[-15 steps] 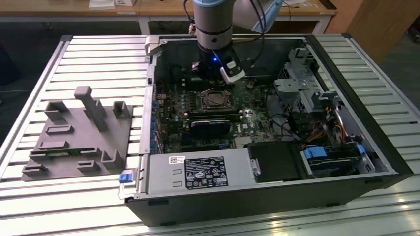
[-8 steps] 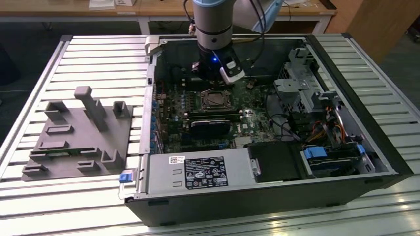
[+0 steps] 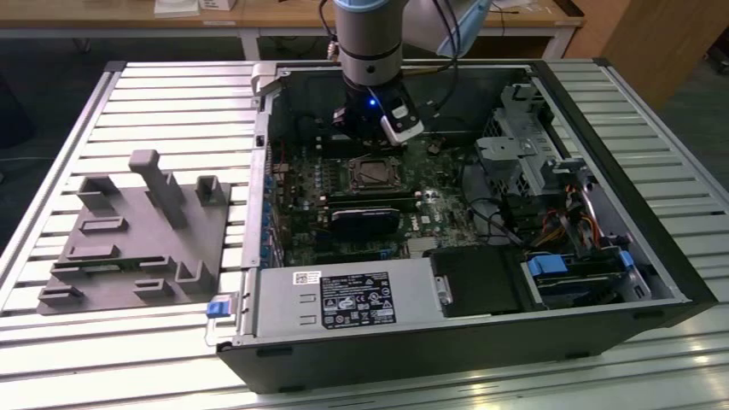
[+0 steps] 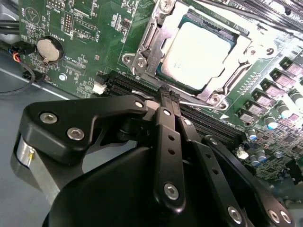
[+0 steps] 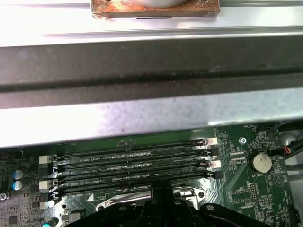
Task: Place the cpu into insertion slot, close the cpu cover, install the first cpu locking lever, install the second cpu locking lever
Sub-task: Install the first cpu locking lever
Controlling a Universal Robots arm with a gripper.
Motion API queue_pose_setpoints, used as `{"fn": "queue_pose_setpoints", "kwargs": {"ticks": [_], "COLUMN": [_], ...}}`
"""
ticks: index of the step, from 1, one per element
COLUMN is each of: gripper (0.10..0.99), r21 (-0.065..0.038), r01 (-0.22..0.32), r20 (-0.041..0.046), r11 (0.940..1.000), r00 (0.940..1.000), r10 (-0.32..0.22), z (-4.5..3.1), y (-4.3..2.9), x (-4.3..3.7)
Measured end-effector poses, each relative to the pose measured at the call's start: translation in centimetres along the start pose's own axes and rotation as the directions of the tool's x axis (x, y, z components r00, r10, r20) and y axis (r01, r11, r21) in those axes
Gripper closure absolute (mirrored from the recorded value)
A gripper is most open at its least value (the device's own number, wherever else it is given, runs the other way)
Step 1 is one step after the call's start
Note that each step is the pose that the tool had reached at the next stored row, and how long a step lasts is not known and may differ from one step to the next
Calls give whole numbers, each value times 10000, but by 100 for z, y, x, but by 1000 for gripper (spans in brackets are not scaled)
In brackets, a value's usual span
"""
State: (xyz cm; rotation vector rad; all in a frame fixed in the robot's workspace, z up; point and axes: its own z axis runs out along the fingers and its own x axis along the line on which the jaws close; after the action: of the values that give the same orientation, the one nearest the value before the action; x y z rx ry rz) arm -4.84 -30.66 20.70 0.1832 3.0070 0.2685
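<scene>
The cpu [image 4: 199, 54], a pale square chip, lies flat in the insertion slot [image 3: 374, 173] on the green board. The silvery cpu cover [image 4: 241, 47] lies down around it, and the chip shows through its window. My gripper [image 4: 169, 94] is shut, its two black fingers pressed together, with the tips at the socket's edge that faces the memory slots. A thin silvery lever [image 4: 194, 102] runs across right at the tips; they do not grip it. In the exterior view the gripper [image 3: 381, 128] hangs inside the open computer case, just behind the socket.
Long black memory slots [image 5: 132, 161] run beside the socket under the fingers. A coin battery [image 5: 261, 163] sits on the board nearby. The case wall [image 5: 151, 66] rises close behind. A grey fixture block [image 3: 137, 239] stands on the table at the exterior view's left.
</scene>
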Motion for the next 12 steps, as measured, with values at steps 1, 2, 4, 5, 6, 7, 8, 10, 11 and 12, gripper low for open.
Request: {"fn": "queue_pose_setpoints", "kwargs": {"ticks": [1, 2, 4, 5, 6, 7, 8, 10, 11, 12], "gripper": [980, 980, 980, 980, 980, 980, 980, 980, 980, 980], "r21": [29, 57, 95, 105, 109, 110, 111, 111, 111, 107], "r01": [-48, -115, -267, -324, -355, -359, -361, -362, -363, -360], "r20": [13, 29, 63, 75, 80, 81, 81, 82, 91, 116], "r11": [10000, 9999, 9996, 9994, 9993, 9993, 9993, 9993, 9993, 9993], "r00": [10000, 9999, 9996, 9994, 9993, 9993, 9993, 9993, 9993, 9993], "r10": [48, 115, 266, 323, 354, 358, 360, 362, 362, 359], "z": [2, 4, 9, 10, 10, 10, 10, 10, 11, 13], "y": [2, 3, 5, 6, 7, 7, 7, 7, 7, 7], "x": [0, 1, 2, 2, 2, 2, 2, 2, 2, 4]}}
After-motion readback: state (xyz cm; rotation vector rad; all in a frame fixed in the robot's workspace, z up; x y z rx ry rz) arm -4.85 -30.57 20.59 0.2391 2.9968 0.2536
